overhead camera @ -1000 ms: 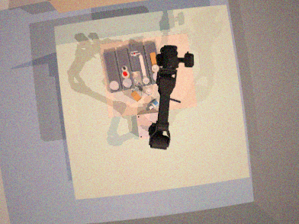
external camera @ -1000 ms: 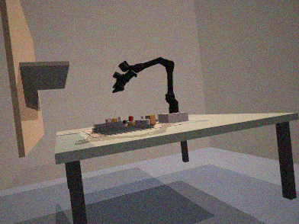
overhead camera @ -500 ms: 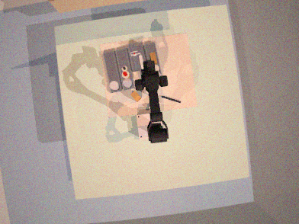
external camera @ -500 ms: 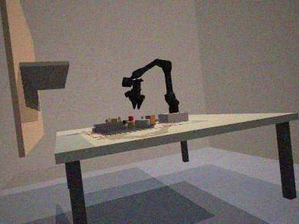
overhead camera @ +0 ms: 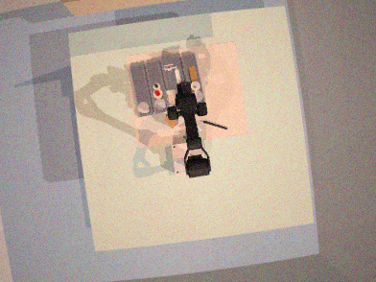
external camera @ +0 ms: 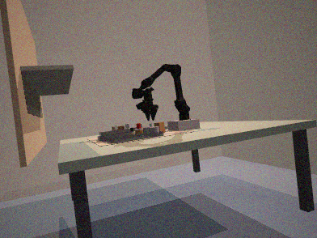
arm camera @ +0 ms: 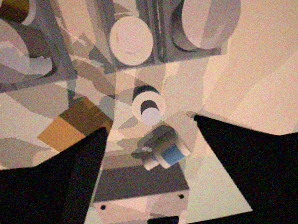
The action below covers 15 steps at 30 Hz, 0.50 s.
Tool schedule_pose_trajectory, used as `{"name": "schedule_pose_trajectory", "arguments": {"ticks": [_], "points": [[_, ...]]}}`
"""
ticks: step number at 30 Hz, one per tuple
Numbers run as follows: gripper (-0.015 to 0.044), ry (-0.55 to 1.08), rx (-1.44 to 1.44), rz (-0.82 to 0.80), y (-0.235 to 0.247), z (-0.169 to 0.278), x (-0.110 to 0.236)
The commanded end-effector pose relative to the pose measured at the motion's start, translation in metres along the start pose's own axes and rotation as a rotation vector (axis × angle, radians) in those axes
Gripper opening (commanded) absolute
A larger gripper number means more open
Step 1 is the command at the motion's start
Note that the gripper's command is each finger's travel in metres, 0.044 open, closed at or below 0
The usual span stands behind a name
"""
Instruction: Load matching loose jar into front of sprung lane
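— Pale table [overhead camera: 240, 201], pink mat [overhead camera: 225, 86] on it, grey walls all round. Where do the jaws stand?

— Spread wide with nothing between them. The gripper [arm camera: 149, 124] hangs above the mat, pointing down, just in front of the lane rack [overhead camera: 139, 72].

— And right under it?

— In the wrist view, an upright jar with a pale lid [arm camera: 148, 109] stands loose on the mat, between the two dark fingers but well below them. Just beside it a blue-banded jar [arm camera: 167, 152] lies on its side. An orange block [arm camera: 75, 122] sits off to one side.

— Which one is wanted?

— My guess is the upright one: a cream-lidded jar [arm camera: 131, 40] stands at the front of a lane straight beyond it and looks alike. I cannot tell for certain which lane is the sprung one.

— So how much is done?

— Only the approach, I judge. No jar is grasped and none has gone into a lane from the front. Coming down, closing on the jar, carrying it to the lane mouth, pushing the row back and letting go are all left.
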<state>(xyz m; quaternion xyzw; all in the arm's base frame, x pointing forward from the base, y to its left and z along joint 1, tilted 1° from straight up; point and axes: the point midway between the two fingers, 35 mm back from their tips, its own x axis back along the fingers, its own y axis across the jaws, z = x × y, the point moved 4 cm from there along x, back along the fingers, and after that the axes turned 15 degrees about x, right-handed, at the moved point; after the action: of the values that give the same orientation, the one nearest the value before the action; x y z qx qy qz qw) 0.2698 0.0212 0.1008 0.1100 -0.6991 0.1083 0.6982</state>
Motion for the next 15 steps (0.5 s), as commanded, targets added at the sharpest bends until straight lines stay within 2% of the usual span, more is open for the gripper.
{"name": "schedule_pose_trajectory", "arguments": {"ticks": [1, 15], "points": [[0.0440, -0.006, -0.004, -0.002, 0.000, 0.000, -0.012], [0.0440, -0.006, -0.004, -0.002, -0.001, 0.000, -0.036]]}}
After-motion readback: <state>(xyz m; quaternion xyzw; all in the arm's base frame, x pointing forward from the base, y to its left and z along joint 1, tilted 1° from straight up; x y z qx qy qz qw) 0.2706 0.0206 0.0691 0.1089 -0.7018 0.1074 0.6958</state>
